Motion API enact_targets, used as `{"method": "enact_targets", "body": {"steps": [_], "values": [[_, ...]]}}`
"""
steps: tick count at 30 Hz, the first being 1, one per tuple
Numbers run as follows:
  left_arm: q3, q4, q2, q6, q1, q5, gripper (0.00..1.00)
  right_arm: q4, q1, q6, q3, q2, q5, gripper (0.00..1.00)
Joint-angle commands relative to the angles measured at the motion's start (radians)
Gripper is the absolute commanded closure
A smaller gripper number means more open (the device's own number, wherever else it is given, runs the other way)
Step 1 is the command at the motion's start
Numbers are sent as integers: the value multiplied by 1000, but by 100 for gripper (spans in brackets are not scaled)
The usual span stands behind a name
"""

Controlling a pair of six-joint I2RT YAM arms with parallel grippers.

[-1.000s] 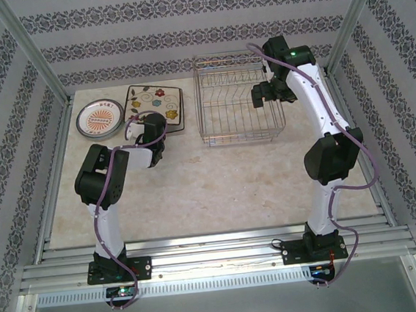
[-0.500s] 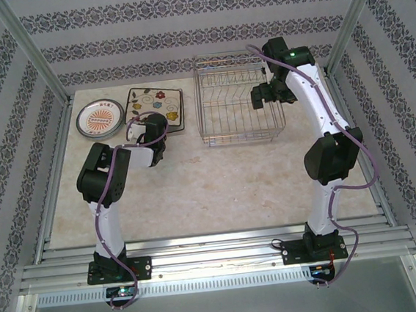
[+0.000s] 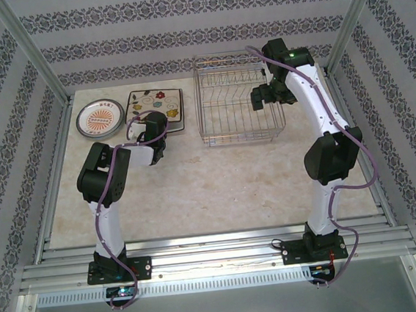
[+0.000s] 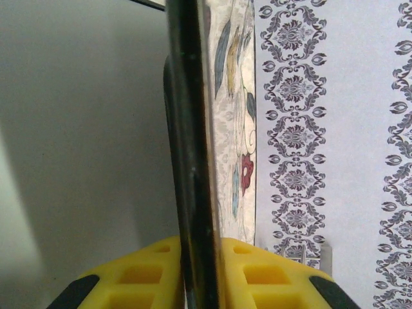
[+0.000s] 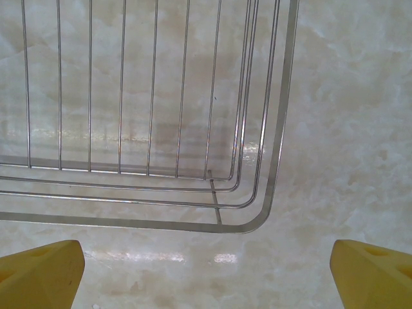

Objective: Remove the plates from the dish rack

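A square cream plate (image 3: 157, 105) with flower prints and a dark edge lies at the back left of the table. My left gripper (image 3: 146, 123) is shut on its near edge. In the left wrist view the plate's dark edge (image 4: 190, 129) runs between the yellow fingers (image 4: 257, 270). A round white plate (image 3: 99, 120) with an orange pattern lies to its left. The silver wire dish rack (image 3: 236, 102) stands at the back centre with its dividers bare. My right gripper (image 3: 262, 95) hangs open above the rack's right side, over its corner (image 5: 261, 206).
Patterned walls close in the table at the back and both sides. Metal frame posts (image 3: 32, 55) rise at the back corners. The marble tabletop (image 3: 218, 184) stretches between the rack and the arm bases.
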Motion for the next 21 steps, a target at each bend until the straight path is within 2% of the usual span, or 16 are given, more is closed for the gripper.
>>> {"method": "enact_targets", "body": {"steps": [1, 15, 21], "values": [[42, 79, -21, -12, -17, -21, 80, 7, 13, -6, -12, -1, -9, 2], [24, 40, -22, -14, -17, 16, 68, 41, 12, -2, -66, -18, -18, 2], [37, -4, -26, -20, -18, 38, 52, 55, 12, 3, -92, -30, -24, 2]]}}
